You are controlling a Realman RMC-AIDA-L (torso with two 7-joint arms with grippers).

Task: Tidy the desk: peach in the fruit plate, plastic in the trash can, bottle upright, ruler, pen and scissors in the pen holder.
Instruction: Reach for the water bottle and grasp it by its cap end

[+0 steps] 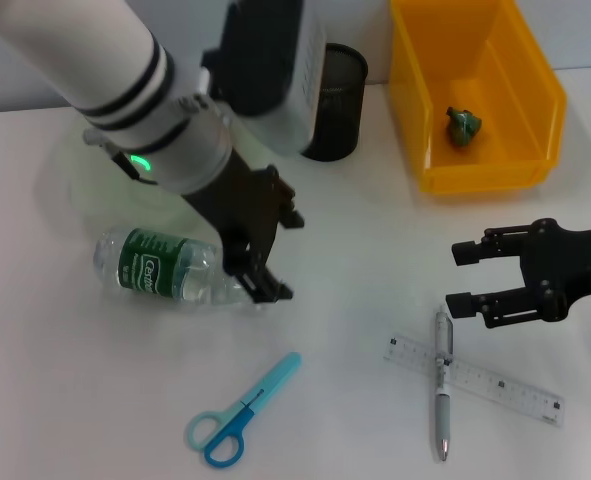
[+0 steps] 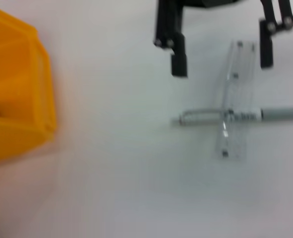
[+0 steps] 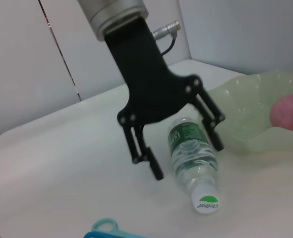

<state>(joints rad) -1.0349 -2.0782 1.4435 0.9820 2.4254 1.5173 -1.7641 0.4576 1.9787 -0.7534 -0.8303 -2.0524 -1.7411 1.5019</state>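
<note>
Left gripper [image 1: 258, 262] is hanging just over the cap end of the bottle [image 1: 160, 266], fingers spread wide, holding nothing. From the right wrist view its two fingers [image 3: 145, 154] are straddling the bottle's neck end without closing on it; can't tell if a tip is touching the plastic. Bottle is lying on its side on the desk [image 1: 355, 240], label up, green-topped cap [image 3: 205, 202] pointing toward the right.

Right gripper [image 1: 462, 277] is sitting low over the desk at the right, fingers parted, empty, just above the pen [image 1: 442, 380] and ruler [image 1: 475, 379]. Pen is lying across the ruler, making a cross; both flat on the desk. In the left wrist view the right gripper's fingertips [image 2: 179, 64] are hovering beside the ruler's far end, apart from it.

Scissors are lying flat near the front edge, blue handles, blades shut.

Peach [image 3: 289, 112] is sitting in the plate [image 3: 245, 106], just beside the bottle's base end. In the head view the left arm is covering most of the plate.

Trash can [image 1: 505, 165] is standing at the back right with a small green crumpled piece [image 1: 463, 125] inside. Pen holder [image 1: 337, 100] is standing just left of it, partly behind the left arm.
</note>
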